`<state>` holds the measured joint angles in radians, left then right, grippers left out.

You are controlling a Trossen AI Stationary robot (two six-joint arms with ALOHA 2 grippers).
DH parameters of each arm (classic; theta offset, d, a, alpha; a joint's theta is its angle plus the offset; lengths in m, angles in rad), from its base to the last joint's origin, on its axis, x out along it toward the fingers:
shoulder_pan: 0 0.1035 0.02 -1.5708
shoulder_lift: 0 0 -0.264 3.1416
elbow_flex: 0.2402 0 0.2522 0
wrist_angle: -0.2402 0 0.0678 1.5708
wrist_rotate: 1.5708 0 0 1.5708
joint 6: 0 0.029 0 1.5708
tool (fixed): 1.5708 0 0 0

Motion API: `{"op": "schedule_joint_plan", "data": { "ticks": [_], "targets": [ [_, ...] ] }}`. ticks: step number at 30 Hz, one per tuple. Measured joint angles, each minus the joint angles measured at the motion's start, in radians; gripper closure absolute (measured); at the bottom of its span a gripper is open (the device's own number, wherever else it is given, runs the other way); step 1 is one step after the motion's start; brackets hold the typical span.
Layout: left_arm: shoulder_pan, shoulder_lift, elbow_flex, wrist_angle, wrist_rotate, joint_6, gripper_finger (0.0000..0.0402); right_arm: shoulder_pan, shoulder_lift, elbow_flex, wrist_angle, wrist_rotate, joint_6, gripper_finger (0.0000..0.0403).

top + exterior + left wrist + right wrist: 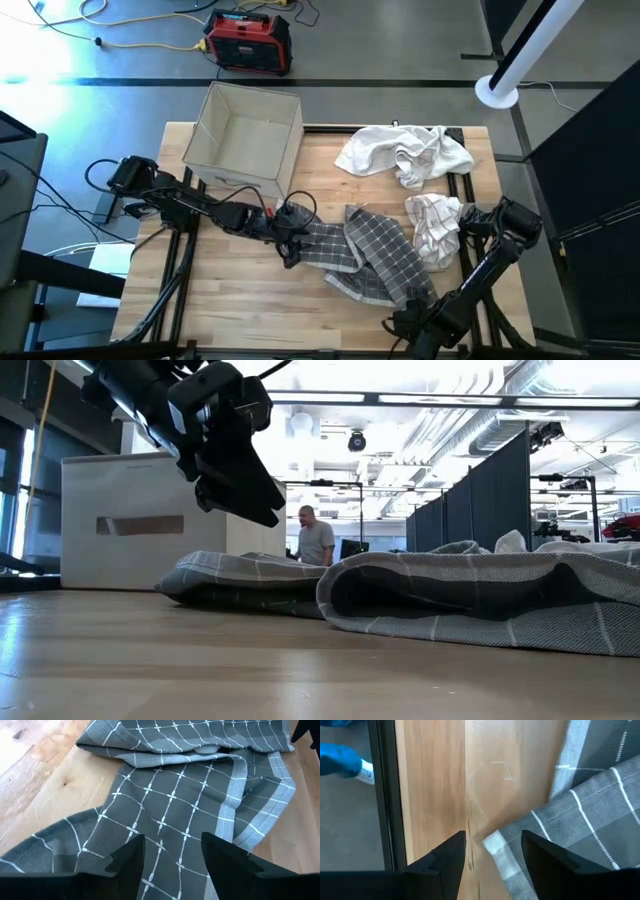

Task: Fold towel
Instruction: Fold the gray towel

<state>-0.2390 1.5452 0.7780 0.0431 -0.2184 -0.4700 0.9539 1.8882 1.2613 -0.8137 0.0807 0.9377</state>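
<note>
The counter point(230, 300) is a pale wood top with a dark frame along its edges. At its far left corner stands an open box point(245, 135). Along the far edge on the right lies a heap of white cloths point(405, 152), and a smaller white checked cloth point(435, 225) sits just in front of it, near the right arm.

The grey checked towel point(375, 255) lies rumpled in the middle of the counter, stretching from the centre toward the near right corner, with rolled folds rather than a flat spread. It is not yet laid out, so by my reckoning the fold itself has barely begun.

The left claw point(288, 240) hangs over the towel's left end, its fingers apart with the cloth showing between them and nothing gripped. The right claw point(492, 852) is down at the near right corner, also open, with a pale-hemmed corner of the towel point(497, 850) lying between its fingers by the counter's edge.

The likely trouble: if the left claw closes where it hangs, it may pinch a middle stretch or a double layer instead of a corner, and lifting would bunch the towel further. On the right, the corner lies flat near the frame, so the fingers could scrape wood, miss the hem, or push it off the edge.
</note>
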Motion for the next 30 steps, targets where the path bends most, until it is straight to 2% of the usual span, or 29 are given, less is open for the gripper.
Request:
{"op": "schedule_joint_plan", "data": {
  "ticks": [14, 17, 20, 22, 26, 30],
  "targets": [
    [-0.004, 0.0, 0.0, -0.002, 0.007, 0.001, 0.0216, 0.003, 0.086, 0.004, -0.003, -0.049, 0.015, 0.0225],
    [-0.004, 0.0, 0.0, -0.002, 0.007, 0.001, 0.0216, -0.001, 0.088, 0.004, -0.018, -0.055, 0.066, 0.0263],
    [-0.004, 0.0, 0.0, -0.002, 0.007, 0.001, 0.0216, -0.006, 0.084, 0.003, -0.035, -0.074, 0.08, 0.035],
    [-0.004, 0.0, 0.0, -0.002, 0.007, 0.001, 0.0216, -0.009, 0.073, 0.003, -0.044, -0.085, 0.084, 0.0386],
    [-0.004, 0.0, 0.005, 0.031, 0.007, 0.003, 0.0216, -0.021, 0.007, 0.014, -0.118, -0.102, 0.147, 0.0395],
    [-0.004, -0.001, 0.075, 0.037, 0.007, 0.015, 0.0216, -0.025, -0.114, 0.021, -0.132, -0.089, 0.217, 0.04]
  ]
}}
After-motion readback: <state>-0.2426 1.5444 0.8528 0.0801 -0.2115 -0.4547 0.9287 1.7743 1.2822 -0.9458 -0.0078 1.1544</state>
